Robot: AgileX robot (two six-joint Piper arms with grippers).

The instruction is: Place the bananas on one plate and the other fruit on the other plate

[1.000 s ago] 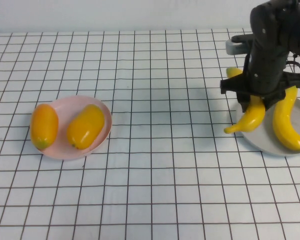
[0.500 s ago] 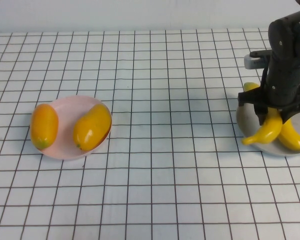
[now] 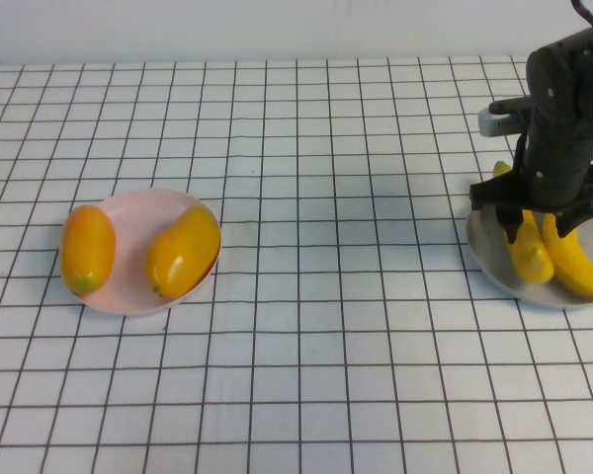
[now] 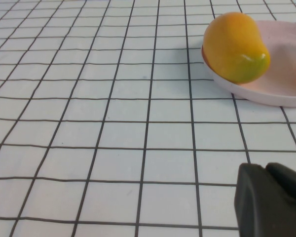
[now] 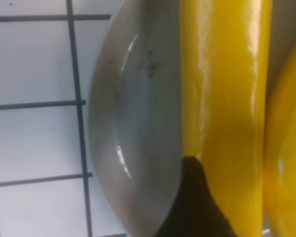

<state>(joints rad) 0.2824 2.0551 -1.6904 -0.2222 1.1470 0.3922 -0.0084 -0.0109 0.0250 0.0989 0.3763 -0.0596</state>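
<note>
We see both bananas lying side by side on the grey plate at the right of the counter, and the two mangoes on the pink plate at the left, one on its right rim, the other on its left rim. The right gripper hangs just above the inner banana with its fingers spread on either side of it, gripping nothing, so we judge the release is under way. Our next move is a straight lift clear, without nudging the fruit. The left gripper rests low over the counter near the pink plate, fingers closed and empty.
</note>
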